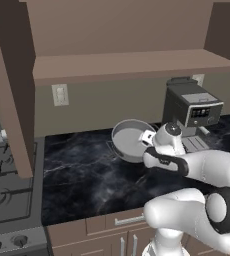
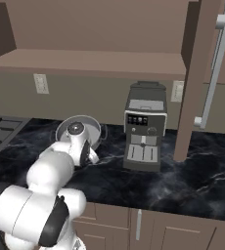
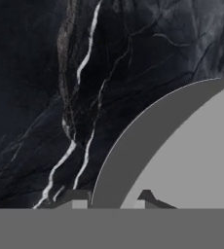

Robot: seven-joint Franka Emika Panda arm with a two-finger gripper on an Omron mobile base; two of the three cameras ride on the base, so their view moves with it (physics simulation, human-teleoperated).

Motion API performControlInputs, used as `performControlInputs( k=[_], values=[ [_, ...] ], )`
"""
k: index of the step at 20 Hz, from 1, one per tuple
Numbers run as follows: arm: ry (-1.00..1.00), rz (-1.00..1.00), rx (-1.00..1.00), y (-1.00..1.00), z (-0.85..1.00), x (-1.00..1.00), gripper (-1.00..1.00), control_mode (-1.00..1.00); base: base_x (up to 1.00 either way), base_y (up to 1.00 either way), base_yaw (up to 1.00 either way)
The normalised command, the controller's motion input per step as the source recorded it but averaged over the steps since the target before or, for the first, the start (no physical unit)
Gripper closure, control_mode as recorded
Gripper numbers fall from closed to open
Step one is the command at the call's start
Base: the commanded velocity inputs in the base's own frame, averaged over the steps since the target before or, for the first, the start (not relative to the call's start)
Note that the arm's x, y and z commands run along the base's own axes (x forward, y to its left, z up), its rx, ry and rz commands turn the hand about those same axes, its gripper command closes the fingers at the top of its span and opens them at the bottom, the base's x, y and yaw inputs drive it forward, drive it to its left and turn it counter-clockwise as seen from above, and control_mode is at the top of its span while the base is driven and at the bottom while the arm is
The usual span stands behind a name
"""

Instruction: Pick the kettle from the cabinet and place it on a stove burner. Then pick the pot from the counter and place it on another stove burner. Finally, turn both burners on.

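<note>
I had the end effector (image 3: 109, 199) down at the pot (image 1: 129, 140), its two finger tips straddling the near rim: one tip outside the wall over the worktop (image 1: 82, 170), the other inside over the grey floor of the pot. The tips stood a little apart with the rim between them, but I could not tell whether they had closed on it or were merely set around it.

My chief worry was the grip itself. A pinch on a thin rim at one edge of a wide, shallow pot would, I judged, let it swing or slip once lifted, and the far side could drag across the worktop. The coffee machine (image 1: 193, 112) stood just beside the pot, so a careless swing might knock it. The open cabinet door (image 1: 9, 100) hung between the pot and the stove burners (image 1: 2, 187), and the carry would have to clear it.

The arm reached forward from the base, elbow bent and low, forearm running out over the worktop, wrist turned down onto the pot's rim.
</note>
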Motion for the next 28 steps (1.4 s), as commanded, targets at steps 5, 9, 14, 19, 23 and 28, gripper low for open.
performControlInputs(
  k=[5,9,14,19,23,28],
  values=[
    [0.06,0.00,-0.07,0.00,0.54,-0.09,1.00,-1.00,0.00,0.00,0.00],
    [0.05,0.00,-0.05,0.00,0.43,-0.16,1.00,-1.00,0.00,0.00,0.00],
    [0.04,0.00,-0.03,0.00,0.36,-0.25,1.00,-1.00,0.00,0.00,0.00],
    [0.04,0.00,0.00,0.00,0.36,-0.30,1.00,-1.00,0.00,0.00,0.00],
    [0.02,0.00,0.00,0.00,0.28,-0.40,1.00,-1.00,0.00,0.00,0.00],
    [0.01,0.00,0.00,0.00,0.28,-0.45,1.00,-1.00,0.00,0.00,0.00]
  ],
)
